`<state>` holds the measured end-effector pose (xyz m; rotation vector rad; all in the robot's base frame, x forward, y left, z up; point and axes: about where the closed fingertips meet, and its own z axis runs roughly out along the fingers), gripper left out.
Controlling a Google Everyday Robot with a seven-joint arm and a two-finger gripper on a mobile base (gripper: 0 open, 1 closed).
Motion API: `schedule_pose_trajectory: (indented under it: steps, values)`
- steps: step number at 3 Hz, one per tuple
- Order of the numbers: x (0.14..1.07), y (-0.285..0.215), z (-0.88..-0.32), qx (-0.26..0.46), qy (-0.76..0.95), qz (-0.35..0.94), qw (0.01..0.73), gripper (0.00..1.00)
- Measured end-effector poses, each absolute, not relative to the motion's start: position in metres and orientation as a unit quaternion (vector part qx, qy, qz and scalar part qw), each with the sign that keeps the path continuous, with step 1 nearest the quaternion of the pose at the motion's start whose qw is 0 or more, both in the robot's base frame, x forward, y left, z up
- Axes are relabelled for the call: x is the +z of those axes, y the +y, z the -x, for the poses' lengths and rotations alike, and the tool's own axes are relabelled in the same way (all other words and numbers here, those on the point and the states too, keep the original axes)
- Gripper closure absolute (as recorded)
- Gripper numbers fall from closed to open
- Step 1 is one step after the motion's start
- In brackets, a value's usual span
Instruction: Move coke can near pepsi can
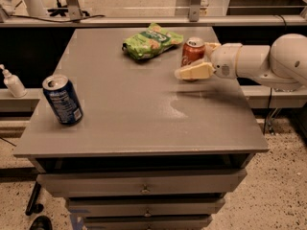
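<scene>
The red coke can [193,51] stands upright on the grey table [144,109], at the far right. My gripper [195,60] reaches in from the right on a white arm [268,61]. It is open, with one cream finger [194,72] in front of the can and the other [211,46] behind it. The can stands between the two fingers. The dark blue pepsi can [63,100] stands upright near the table's front left edge, far from the coke can.
A green snack bag [151,41] lies at the back of the table, just left of the coke can. A white pump bottle [12,81] stands on a ledge left of the table. Drawers [144,188] sit below the tabletop.
</scene>
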<state>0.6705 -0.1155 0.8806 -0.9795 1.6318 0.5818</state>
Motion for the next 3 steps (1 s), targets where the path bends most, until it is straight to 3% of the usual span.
schedule_pose_trajectory:
  steps: [3]
  values:
    - [0.895, -0.113, -0.676, 0.247, 0.698, 0.394, 0.545, 0.87]
